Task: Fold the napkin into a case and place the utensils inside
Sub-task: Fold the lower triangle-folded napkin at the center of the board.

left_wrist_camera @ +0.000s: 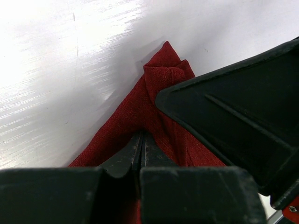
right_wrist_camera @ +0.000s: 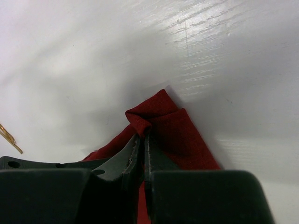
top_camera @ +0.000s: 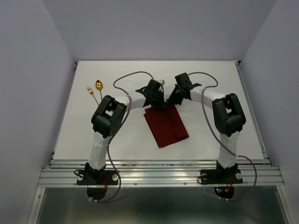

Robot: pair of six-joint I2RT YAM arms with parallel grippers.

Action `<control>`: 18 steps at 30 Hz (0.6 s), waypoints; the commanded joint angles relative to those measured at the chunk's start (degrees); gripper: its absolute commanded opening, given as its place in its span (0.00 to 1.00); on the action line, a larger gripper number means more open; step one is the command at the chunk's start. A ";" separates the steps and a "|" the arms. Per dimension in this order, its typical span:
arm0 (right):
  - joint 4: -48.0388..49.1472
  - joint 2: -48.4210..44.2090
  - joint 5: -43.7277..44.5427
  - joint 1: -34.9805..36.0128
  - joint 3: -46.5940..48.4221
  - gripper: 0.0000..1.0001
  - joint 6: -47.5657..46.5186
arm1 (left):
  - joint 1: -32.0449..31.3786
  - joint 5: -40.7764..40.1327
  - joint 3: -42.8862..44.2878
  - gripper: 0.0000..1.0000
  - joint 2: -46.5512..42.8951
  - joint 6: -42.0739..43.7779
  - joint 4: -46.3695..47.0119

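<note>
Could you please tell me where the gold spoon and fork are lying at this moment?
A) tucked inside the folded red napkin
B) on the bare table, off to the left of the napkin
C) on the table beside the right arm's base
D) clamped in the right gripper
B: the spoon and fork lie side by side on the white table, apart from the napkin, on its left.

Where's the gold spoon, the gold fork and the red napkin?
spoon (top_camera: 98, 85), view from above, on its oval bowl.
fork (top_camera: 88, 90), view from above, on its prong end.
napkin (top_camera: 166, 125), view from above, on the middle of the cloth.
</note>
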 commanded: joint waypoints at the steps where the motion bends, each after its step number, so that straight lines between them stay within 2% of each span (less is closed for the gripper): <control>1: 1.09 1.09 0.02 0.57 1.35 0.01 0.06 | -0.20 -1.14 0.35 0.00 2.48 1.91 -3.98; 18: 1.97 -0.94 -2.26 0.57 -1.03 0.01 -5.04 | -0.03 -2.72 3.33 0.00 3.10 4.02 -6.62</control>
